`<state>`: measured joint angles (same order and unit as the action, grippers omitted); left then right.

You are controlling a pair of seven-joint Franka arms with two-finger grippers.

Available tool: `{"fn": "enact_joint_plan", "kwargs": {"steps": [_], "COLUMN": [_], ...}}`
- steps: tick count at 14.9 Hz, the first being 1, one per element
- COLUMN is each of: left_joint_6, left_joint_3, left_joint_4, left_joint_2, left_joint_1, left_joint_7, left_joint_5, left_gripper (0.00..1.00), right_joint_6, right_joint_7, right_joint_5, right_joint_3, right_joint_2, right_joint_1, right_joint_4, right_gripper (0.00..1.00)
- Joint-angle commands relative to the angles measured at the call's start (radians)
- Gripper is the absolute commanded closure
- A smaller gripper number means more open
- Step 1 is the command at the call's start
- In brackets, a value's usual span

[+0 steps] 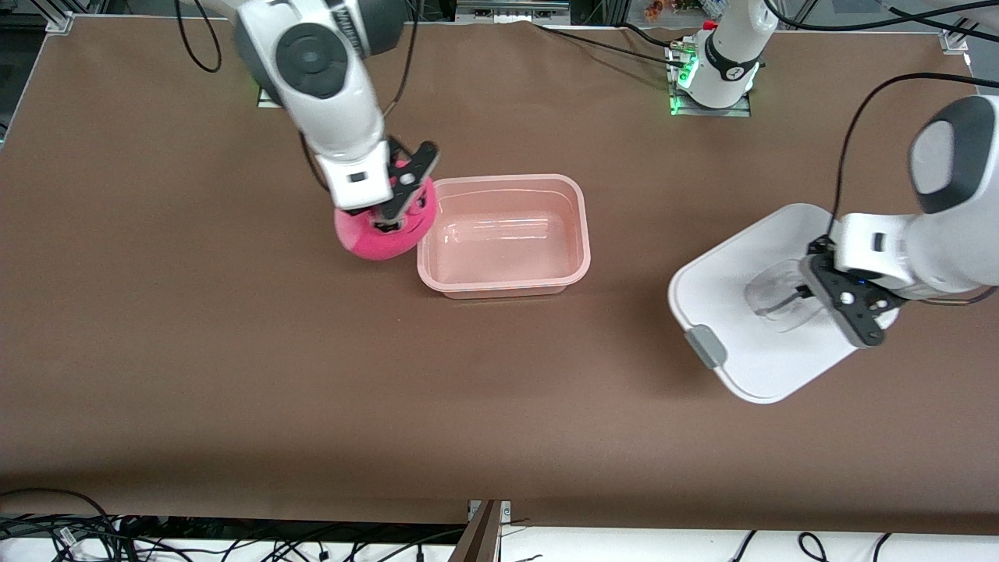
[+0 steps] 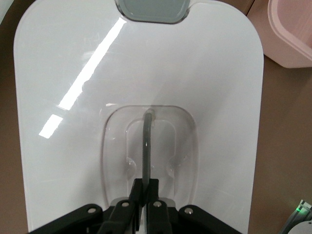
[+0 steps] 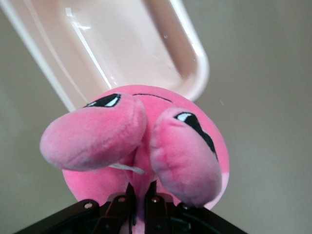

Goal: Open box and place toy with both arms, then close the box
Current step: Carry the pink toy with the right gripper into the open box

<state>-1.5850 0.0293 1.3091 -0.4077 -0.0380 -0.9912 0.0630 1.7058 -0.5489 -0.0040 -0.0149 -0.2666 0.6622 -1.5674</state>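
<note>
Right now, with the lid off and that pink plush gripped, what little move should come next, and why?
Probably the right gripper should carry the round hot-pink plush toy sideways over the open translucent pale pink plastic tub. The toy sits just beside the rim, and the left gripper has the white lid aside by its handle.

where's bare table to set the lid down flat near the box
Free: the brown table nearer the front camera than the box, and the strip between box and lid. Crowded: the box's end toward the right arm, where the right end effector holds the toy.
</note>
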Motion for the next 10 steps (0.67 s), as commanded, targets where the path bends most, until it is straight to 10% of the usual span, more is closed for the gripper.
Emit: {"fn": "enact_joint_plan", "kwargs": {"steps": [1, 10], "left_joint_6": [0.019, 0.019], "left_joint_3": [-0.011, -0.011], "left_joint_4": [-0.001, 0.01], "left_joint_2": [0.001, 0.0], "left_joint_1": [0.047, 0.055], "left_joint_7": [-0.052, -0.089], "left_joint_5": [0.004, 0.008], "left_gripper": [1.0, 1.0], "right_joint_6": [-0.022, 0.086], "right_joint_7": [-0.175, -0.241], "right_joint_5": [-0.005, -0.051], "right_joint_3": [-0.011, -0.011], "right_joint_2": [-0.094, -0.204], "right_joint_1": [0.057, 0.157], "right_joint_4": [0.127, 0.175], "right_gripper": [1.0, 1.0]}}
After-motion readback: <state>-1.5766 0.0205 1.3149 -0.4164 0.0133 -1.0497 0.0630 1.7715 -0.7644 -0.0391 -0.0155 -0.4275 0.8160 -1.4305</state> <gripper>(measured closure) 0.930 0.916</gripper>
